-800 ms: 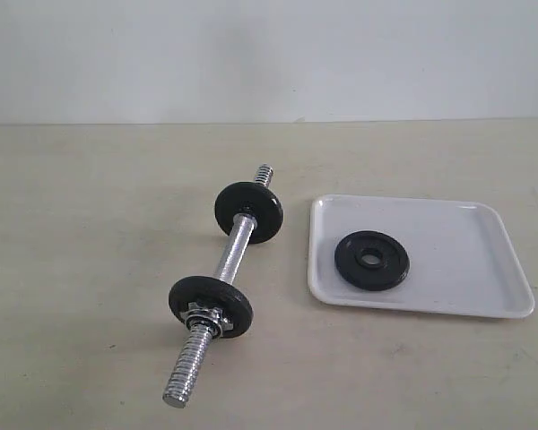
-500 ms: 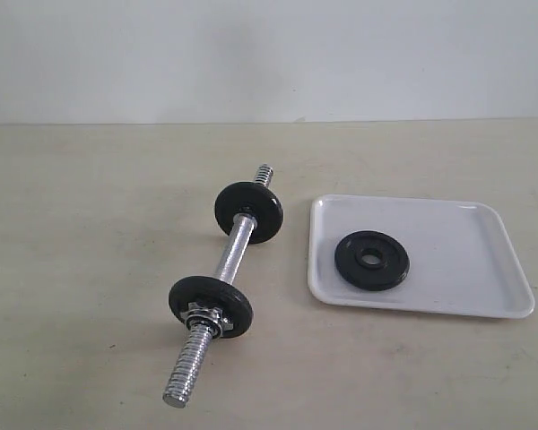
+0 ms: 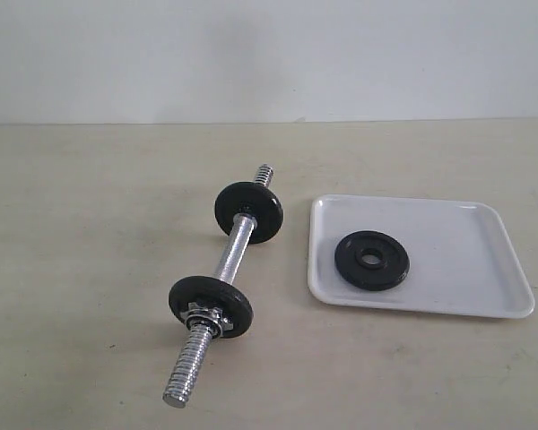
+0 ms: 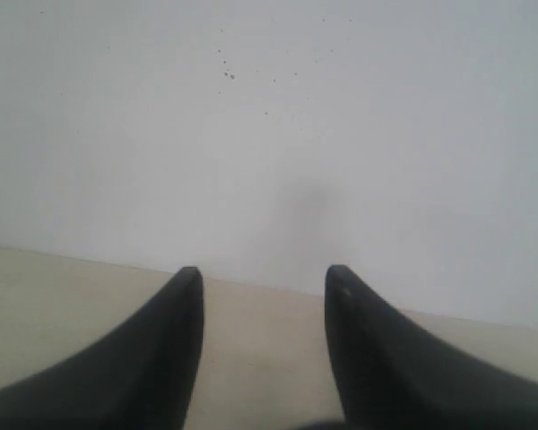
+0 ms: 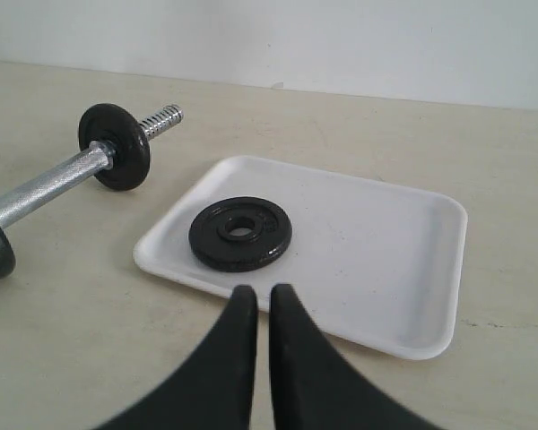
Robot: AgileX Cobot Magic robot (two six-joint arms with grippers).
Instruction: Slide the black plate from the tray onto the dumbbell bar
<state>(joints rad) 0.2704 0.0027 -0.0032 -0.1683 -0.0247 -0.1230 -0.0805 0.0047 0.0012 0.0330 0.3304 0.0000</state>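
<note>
The black plate [image 3: 371,260] lies flat in the left part of the white tray [image 3: 457,287]; the right wrist view shows the plate [image 5: 240,233] and the tray [image 5: 403,269] too. The dumbbell bar [image 3: 230,258] lies on the table left of the tray, carrying two black discs and a chrome star nut [image 3: 204,317] at its near disc. Neither arm appears in the exterior view. My right gripper [image 5: 257,291] is shut and empty, well back from the tray and above the table, pointing at the plate. My left gripper [image 4: 264,272] is open and empty, facing the wall.
The beige table [image 3: 90,224] ends at a white wall [image 3: 269,54] behind. The bar's far threaded end [image 3: 264,173] points toward the wall and its near threaded end [image 3: 186,369] toward the table's front.
</note>
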